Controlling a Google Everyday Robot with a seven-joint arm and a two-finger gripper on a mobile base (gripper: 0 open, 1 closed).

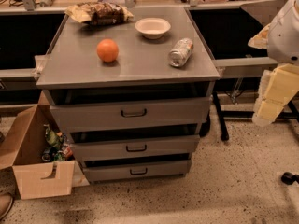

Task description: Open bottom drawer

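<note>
Bottom drawer (107,171) is found at the lower centre of the frame, as the lowest of 3 grey fronts in a grey metal cabinet (70,73). Its small dark pull handle (138,171) is set in the middle of the panel. A dark gap is seen above the panel, and none of the drawer's inside is shown. The middle drawer (103,149) and the top drawer (93,115) are stacked above it, each with its own dark handle and a dark gap above.

The gripper (268,107) is seen at the right edge of the frame, as a pale yellowish part hung below a white rounded arm segment (287,31). It is held to the right of the cabinet, above the height of the cabinet top and well apart from the bottom drawer. Nothing is touched by it. It is released.

On the cabinet top 4 things are laid out: an orange (107,50) at the left, a white bowl (153,27) behind the centre, a silver can (181,52) lying on its side at the right, and a snack bag (99,13) at the back left. An open cardboard box (32,178) holding discarded wrappers and cans is placed on the speckled floor (224,190) at the lower left, just beside the cabinet.
</note>
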